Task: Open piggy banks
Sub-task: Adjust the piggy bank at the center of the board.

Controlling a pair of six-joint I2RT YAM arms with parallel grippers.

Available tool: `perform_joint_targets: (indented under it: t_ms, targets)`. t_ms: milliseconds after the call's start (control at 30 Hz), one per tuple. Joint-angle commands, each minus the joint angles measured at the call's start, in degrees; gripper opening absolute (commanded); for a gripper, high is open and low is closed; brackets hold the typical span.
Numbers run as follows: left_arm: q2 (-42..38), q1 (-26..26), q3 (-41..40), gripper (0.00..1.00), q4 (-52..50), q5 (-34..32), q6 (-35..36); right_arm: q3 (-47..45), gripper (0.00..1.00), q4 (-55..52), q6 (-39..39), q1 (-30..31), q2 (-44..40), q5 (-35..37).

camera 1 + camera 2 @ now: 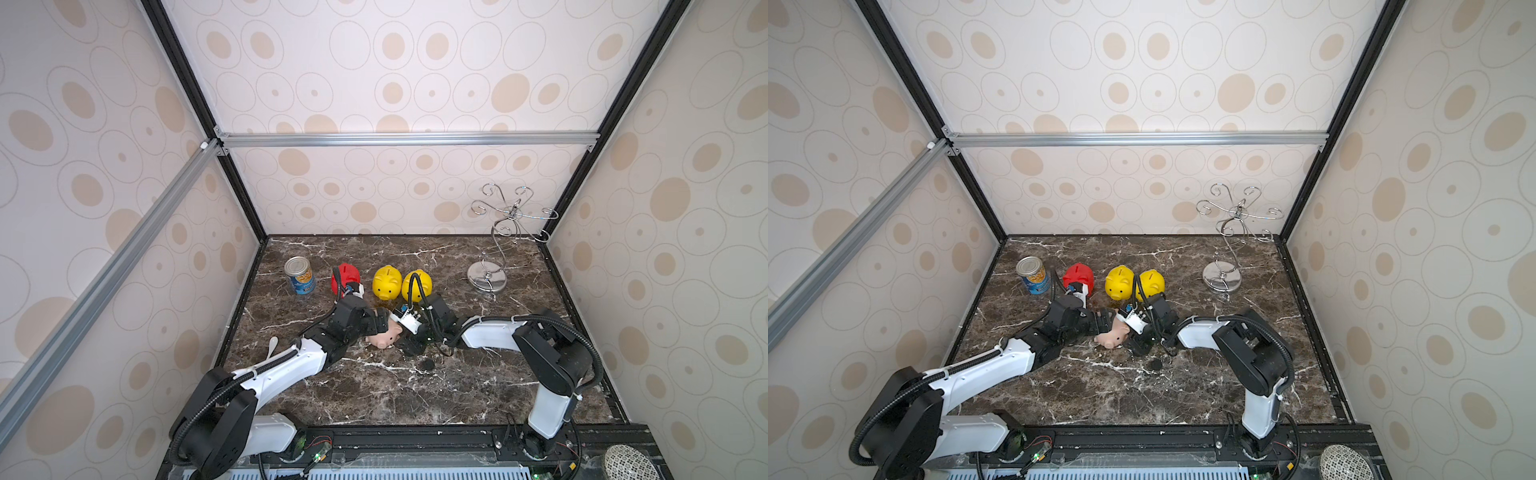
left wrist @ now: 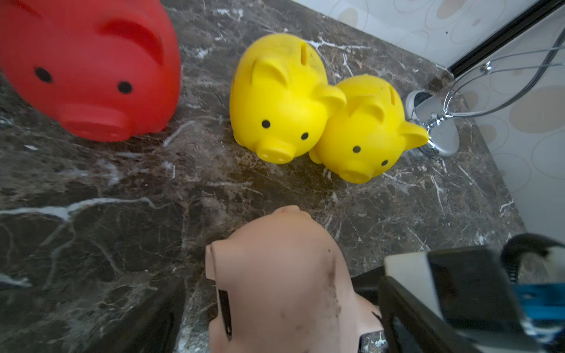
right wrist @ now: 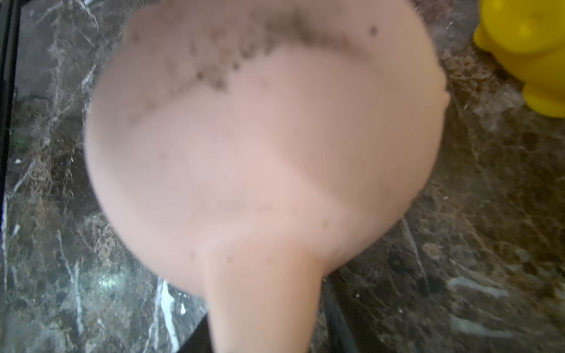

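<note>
Jaws of the left gripper [image 1: 381, 323] stand apart around the pale pink piggy bank [image 1: 384, 337] — for the right gripper [image 1: 407, 341] I cannot tell. It lies on the table [image 1: 374, 395] between both grippers.

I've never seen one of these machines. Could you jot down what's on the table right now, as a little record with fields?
Surface: dark marble tabletop
Standing upright: red piggy bank; yellow piggy banks, close together
Being handled: pink piggy bank, tipped on its side between the open left gripper and the right gripper
Other items: tin can; chrome wire stand
</note>
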Motion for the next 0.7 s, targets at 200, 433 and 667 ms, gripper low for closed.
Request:
perform_joint_targets:
  t_ms: [200,433,667]
  targets:
    - [0.8,4.9,-0.3,0.96,-4.5,-4.3,-0.8,1.4,0.39,1.0,-1.6,0.1,3.3,-1.5]
    - [0.4,5.5,-3.3,0.94,-3.8,-5.3,-1.3,1.0,0.32,3.0,-0.7,0.0,3.3,-1.6]
    - [2.5,5.5,-4.9,0.93,-2.0,-5.4,-0.4,1.4,0.27,2.6,-0.3,0.1,2.0,-1.7]
